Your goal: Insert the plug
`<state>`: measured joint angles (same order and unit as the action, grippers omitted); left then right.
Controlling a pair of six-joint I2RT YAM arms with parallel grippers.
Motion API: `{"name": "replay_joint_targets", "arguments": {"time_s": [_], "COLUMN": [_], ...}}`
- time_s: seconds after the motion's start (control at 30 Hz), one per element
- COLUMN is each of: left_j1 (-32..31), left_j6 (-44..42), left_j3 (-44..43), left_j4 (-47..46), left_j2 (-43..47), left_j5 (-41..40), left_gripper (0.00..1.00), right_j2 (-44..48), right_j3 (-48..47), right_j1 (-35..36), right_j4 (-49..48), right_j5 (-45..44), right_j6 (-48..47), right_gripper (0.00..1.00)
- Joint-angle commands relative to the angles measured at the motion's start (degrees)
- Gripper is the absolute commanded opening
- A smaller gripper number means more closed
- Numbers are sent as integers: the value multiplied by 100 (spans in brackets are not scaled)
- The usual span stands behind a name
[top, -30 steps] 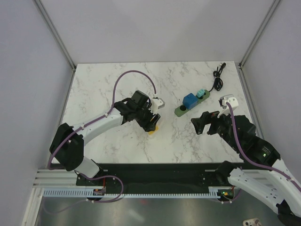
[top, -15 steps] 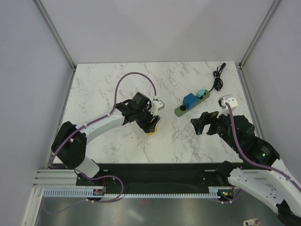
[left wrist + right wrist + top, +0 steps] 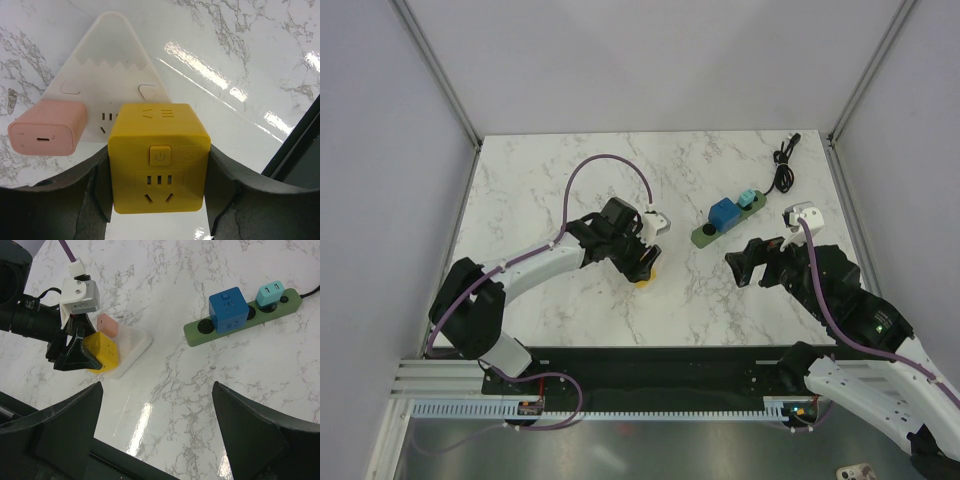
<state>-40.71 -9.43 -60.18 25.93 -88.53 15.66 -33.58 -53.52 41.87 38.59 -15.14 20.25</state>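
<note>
The yellow cube plug [image 3: 159,172] carries no brand that I can read. It has only a power symbol on a square button, a faint round mark beside it, and small slot marks on its upper face. Its lower face has a socket of three slots and two angled holes. The left hand [image 3: 159,195] grips the cube by its sides, at the near corner of a white mountain-shaped base [image 3: 117,55]. A pink adapter [image 3: 47,132] sits in that base, left of the cube. I cannot tell whether the cube is seated. The right hand [image 3: 160,440] hangs above the counter [image 3: 250,60], spread wide and holding nothing.
</note>
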Motion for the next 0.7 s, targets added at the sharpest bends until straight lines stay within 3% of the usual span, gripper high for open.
{"name": "replay_joint_targets", "arguments": {"time_s": [0.0,0.67], "left_j1": [-25,-25], "left_j6": [-23,-164], "left_j3": [77,-29], "left_j4": [-124,52], "left_j2": [90,187], "left_j5": [157,517], "left_gripper": [2,2], "right_j2": [19,-25], "right_j3": [17,43], "right_j1": [-3,-3], "right_j4": [-71,-80], "right_j5": [-60,-16], "right_j6": [-12,49], "right_gripper": [98,98]}}
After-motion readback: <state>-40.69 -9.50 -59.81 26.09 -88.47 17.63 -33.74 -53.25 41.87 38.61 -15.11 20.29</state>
